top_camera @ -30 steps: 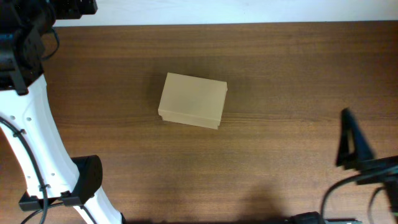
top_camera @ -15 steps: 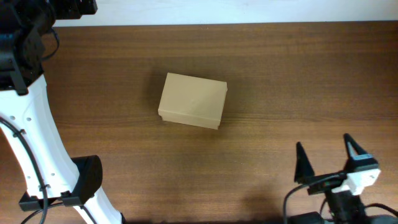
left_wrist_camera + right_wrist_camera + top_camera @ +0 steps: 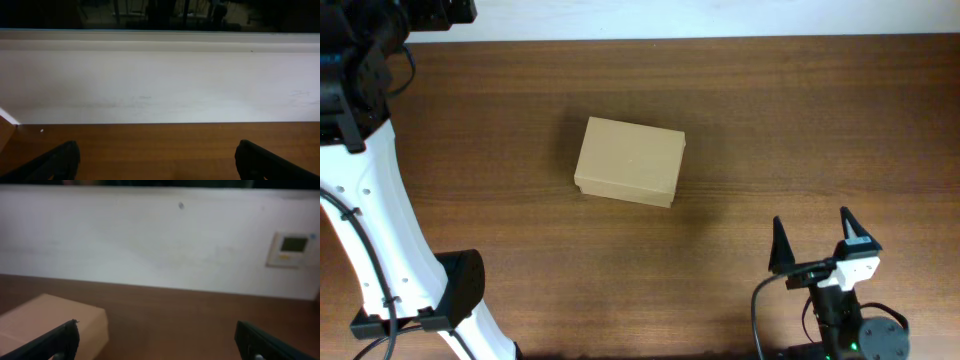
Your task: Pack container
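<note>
The container (image 3: 630,160) is a small tan cardboard box lying a little left of the table's middle, its lid down flat. In the right wrist view its corner (image 3: 47,322) shows at lower left, ahead of the left finger. My right gripper (image 3: 812,238) stands open near the front edge, right of and nearer than the box, well apart from it, with nothing between its fingers (image 3: 156,330). My left gripper (image 3: 157,150) is open over bare wood at the table's far edge, facing the white wall, and holds nothing.
The left arm (image 3: 370,200) runs white down the table's left side, with its dark upper part in the far left corner. A white wall (image 3: 160,80) borders the far edge. A small wall panel (image 3: 292,247) hangs at the right.
My right gripper has swung in from the right edge toward the left and turned, so both fingers now show pointing toward the far side. The box and the left arm have stayed put.
</note>
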